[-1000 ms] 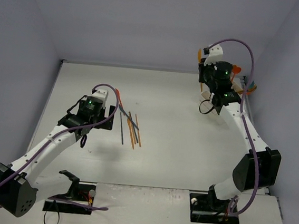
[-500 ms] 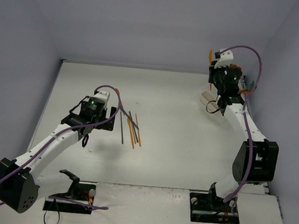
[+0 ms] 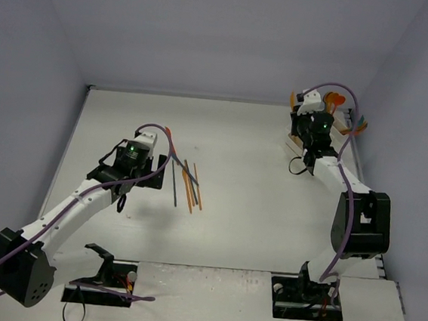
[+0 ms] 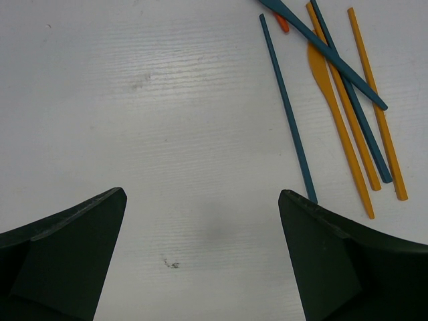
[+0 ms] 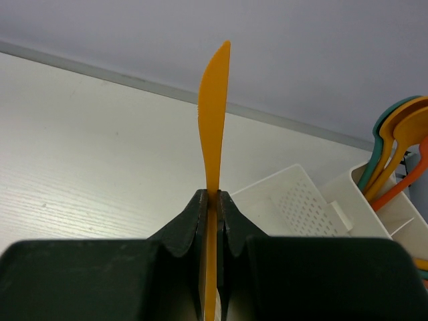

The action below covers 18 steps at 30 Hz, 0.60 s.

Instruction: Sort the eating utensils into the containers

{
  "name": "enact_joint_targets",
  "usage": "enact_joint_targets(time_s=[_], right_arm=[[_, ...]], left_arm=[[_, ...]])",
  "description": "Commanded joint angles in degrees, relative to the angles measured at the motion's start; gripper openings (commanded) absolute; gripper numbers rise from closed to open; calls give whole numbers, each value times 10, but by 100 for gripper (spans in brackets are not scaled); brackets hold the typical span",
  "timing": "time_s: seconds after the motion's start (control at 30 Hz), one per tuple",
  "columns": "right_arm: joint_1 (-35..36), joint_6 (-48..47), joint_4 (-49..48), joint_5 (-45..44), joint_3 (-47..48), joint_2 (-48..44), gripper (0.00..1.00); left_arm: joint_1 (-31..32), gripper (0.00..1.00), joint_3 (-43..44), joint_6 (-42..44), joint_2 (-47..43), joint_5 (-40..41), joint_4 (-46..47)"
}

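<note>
Near the containers, the right gripper is closed tight on an orange knife and holds it upright, blade tip pointing up. I judge that the step in hand is the delivery of this knife: it is brought to the bins but not yet dropped. The nearest bin looks empty, and the one beside it already has spoons standing in it, orange and teal. The next move, I think, needs the knife tipped or lowered over the proper bin before the jaws open, because the thin walls could catch it. Well apart from the containers, to their left, the left gripper hangs wide open and holds nothing over the table. It is just beside the loose utensils, orange and blue, which wait for sorting. I see nothing between that gripper and the pile.
</note>
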<state>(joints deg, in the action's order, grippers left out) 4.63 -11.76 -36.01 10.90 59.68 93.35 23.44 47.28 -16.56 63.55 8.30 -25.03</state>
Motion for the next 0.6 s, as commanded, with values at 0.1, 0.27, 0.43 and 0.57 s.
enact_joint_targets(time_s=[0.1,0.27,0.43,0.57], right_arm=[[-7,-6,-98,-13,-10,1,2],[-6,2,-99,-23,-34,-16,10],[-5,8,-83,-25,-52,-61,21],[-3,17,-35,-18,-45,-111,36]], left_arm=[[-4,97,-7,-7,-31,-4,29],[-3,97,-6,-12,-33,-7,29],[-3,97,-5,-24,-37,-13,35],[-3,97,1,-55,-41,-22,33]])
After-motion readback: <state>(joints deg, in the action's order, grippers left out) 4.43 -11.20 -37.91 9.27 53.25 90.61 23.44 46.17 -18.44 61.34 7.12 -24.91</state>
